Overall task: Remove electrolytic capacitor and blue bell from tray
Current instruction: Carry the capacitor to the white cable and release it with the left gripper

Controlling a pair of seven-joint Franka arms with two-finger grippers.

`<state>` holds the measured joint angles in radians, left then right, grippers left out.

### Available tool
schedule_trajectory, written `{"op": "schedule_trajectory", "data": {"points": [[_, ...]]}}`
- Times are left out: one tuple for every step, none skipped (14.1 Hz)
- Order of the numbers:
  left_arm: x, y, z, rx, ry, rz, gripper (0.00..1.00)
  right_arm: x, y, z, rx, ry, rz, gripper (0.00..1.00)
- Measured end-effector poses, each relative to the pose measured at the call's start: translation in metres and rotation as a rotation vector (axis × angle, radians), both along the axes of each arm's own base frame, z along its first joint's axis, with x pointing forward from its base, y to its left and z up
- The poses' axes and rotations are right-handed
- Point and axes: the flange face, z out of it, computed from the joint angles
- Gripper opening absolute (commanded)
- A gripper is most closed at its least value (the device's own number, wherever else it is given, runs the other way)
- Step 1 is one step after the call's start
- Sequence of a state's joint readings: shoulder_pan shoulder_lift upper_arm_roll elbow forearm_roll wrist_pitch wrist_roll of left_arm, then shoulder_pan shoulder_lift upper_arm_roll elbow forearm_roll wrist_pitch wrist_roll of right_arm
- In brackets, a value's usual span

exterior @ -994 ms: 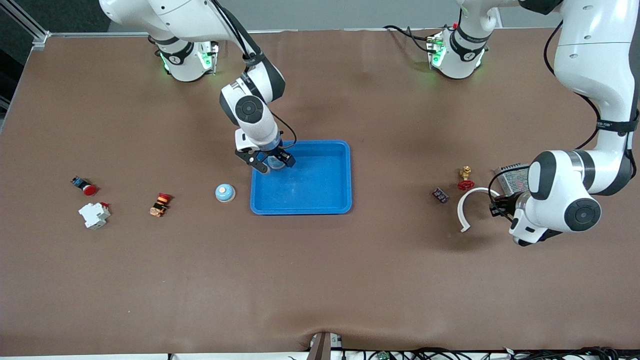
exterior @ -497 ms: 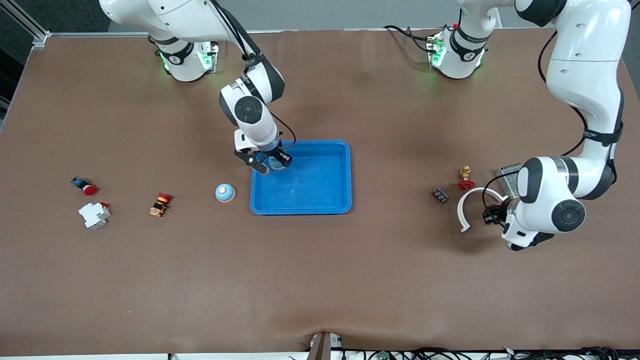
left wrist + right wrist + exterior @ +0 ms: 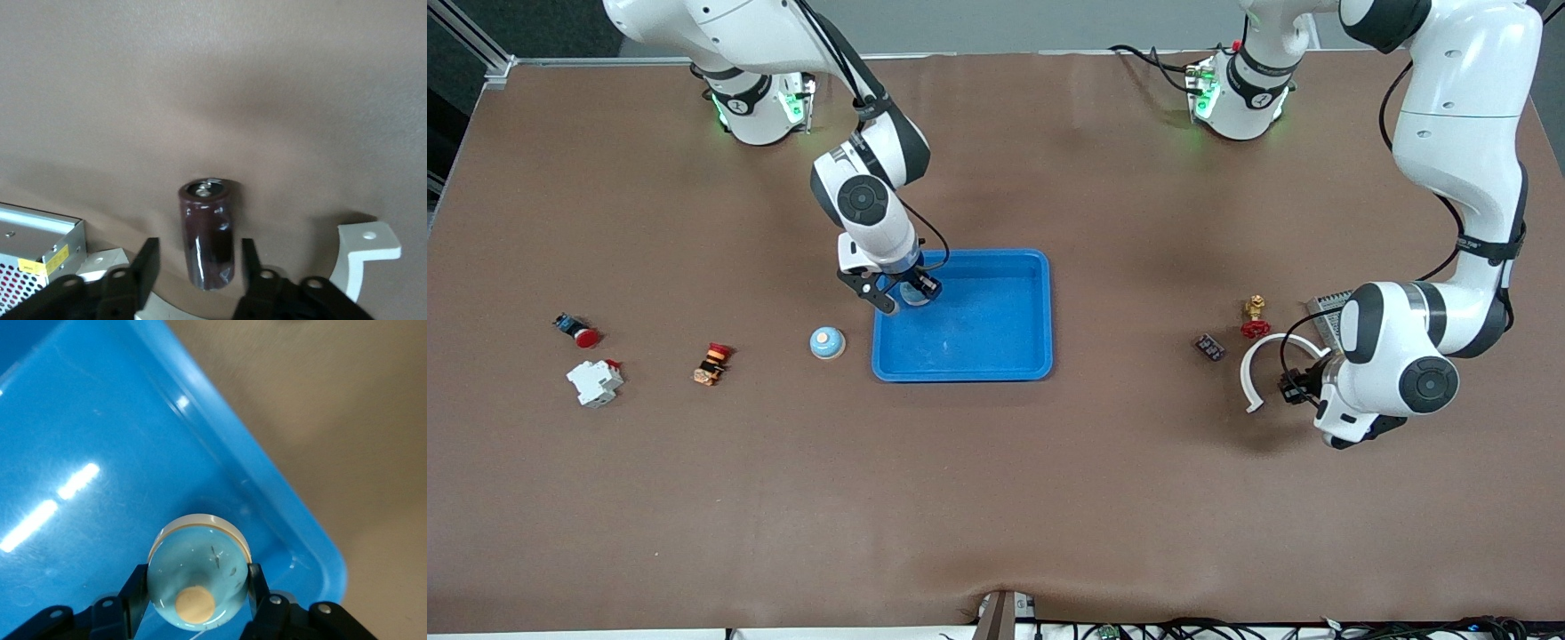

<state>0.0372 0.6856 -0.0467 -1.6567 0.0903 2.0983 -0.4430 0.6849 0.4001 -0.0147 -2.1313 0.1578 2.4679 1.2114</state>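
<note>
A light-blue bell (image 3: 197, 577) with a tan button sits between the fingers of my right gripper (image 3: 903, 296), which is shut on it. It is in the corner of the blue tray (image 3: 996, 364) toward the right arm's base. A second, similar bell (image 3: 827, 342) rests on the table beside the tray, toward the right arm's end. The dark brown capacitor (image 3: 207, 230) with a silver cap rests on the mat. My left gripper (image 3: 198, 259) is open around it with a gap on each side. In the front view the left wrist hides the capacitor.
A white arc piece (image 3: 1258, 369) lies by the left gripper, with a perforated metal box (image 3: 33, 243), a red valve (image 3: 1256, 322) and a small black module (image 3: 1209, 347) close by. An orange part (image 3: 711, 363), a white breaker (image 3: 594, 382) and a red button (image 3: 580, 332) lie toward the right arm's end.
The right gripper closed on the bell and shifted slightly toward the tray's corner. The left hand edged toward the white arc, and its fingers have parted from the capacitor.
</note>
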Motion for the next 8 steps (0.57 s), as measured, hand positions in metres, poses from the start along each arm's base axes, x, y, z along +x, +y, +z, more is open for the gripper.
{"op": "schedule_trajectory", "data": {"points": [[0.002,-0.001,0.002,0.000,-0.006,0.002,1.00,0.006,-0.005,0.011,-0.008,0.024,0.005,0.00],[0.004,-0.002,0.006,0.000,-0.015,0.001,1.00,0.013,-0.014,0.023,-0.011,0.043,0.019,0.00],[0.008,-0.004,0.011,0.000,-0.028,-0.001,1.00,0.019,-0.024,0.035,-0.008,0.053,0.031,0.00],[0.014,-0.005,0.019,0.000,-0.045,-0.002,1.00,0.025,-0.034,0.045,-0.004,0.059,0.042,0.00],[0.019,-0.006,0.029,0.001,-0.065,-0.003,1.00,0.029,-0.044,0.054,-0.001,0.067,0.057,0.00],[0.023,-0.007,0.041,0.001,-0.084,-0.004,1.00,0.032,-0.052,0.061,0.003,0.072,0.073,0.00],[0.026,-0.008,0.053,0.000,-0.102,-0.006,1.00,0.035,-0.060,0.067,0.008,0.074,0.090,0.00],[0.028,-0.010,0.066,-0.001,-0.119,-0.008,1.00,0.036,-0.067,0.071,0.013,0.075,0.108,0.00]]}}
